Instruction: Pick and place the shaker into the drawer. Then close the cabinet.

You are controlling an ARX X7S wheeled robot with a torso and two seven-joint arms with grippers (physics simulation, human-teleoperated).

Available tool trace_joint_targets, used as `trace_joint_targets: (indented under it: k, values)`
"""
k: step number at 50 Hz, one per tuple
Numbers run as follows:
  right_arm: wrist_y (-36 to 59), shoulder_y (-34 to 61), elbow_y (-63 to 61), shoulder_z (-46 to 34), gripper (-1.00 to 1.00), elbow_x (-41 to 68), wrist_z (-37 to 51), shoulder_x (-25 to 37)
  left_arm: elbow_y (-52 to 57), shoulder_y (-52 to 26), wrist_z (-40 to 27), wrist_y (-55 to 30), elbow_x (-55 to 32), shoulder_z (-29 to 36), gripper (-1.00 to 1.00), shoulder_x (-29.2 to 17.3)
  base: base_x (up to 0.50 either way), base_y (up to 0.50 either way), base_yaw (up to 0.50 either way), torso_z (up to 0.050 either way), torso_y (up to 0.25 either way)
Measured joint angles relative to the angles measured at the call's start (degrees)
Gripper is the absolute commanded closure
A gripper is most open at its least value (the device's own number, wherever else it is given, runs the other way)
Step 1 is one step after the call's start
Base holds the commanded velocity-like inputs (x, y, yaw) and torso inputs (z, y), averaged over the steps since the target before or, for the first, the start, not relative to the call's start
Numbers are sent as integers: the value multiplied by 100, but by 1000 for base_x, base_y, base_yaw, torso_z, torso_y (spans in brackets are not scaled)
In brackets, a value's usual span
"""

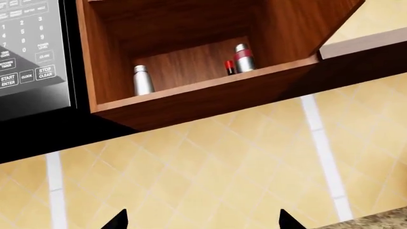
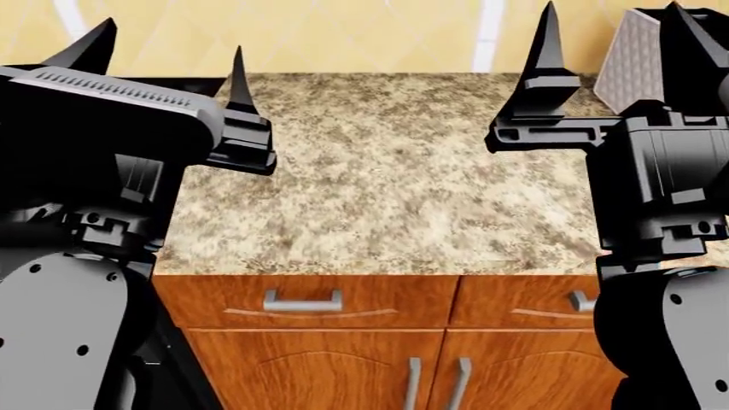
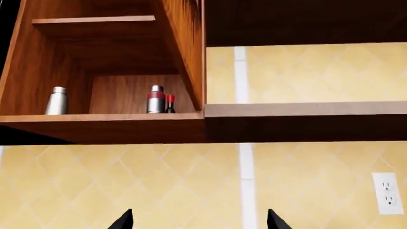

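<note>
Fingers of left gripper (image 2: 171,64) and right gripper (image 2: 615,43) stand wide, empty, raised over bare worktop (image 2: 387,188). Shaker not identifiable; bottles sit on upper shelf (image 3: 102,117). Drawer (image 2: 306,301) shut, so no placing yet.

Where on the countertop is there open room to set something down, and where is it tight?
The speckled beige granite countertop shows nothing between the left tool and right tool, from the yellow tiled wall to its front edge. It is tighter at the far right corner, by the grey patterned block.
</note>
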Motion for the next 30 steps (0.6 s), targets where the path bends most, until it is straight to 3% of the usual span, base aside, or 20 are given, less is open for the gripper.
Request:
trace_joint_targets:
  k: [4, 30]
  values:
    - [-15, -12, 4, -2, -100, 22, 14, 9, 4, 2, -12, 2, -15, -8, -100, -7, 128, 31, 0, 50, 0]
    - [-61, -38, 12, -24, -100, 141, 131, 79, -8, -19, -99, 28, -130, -42, -100, 9, 117, 130, 0, 0, 0]
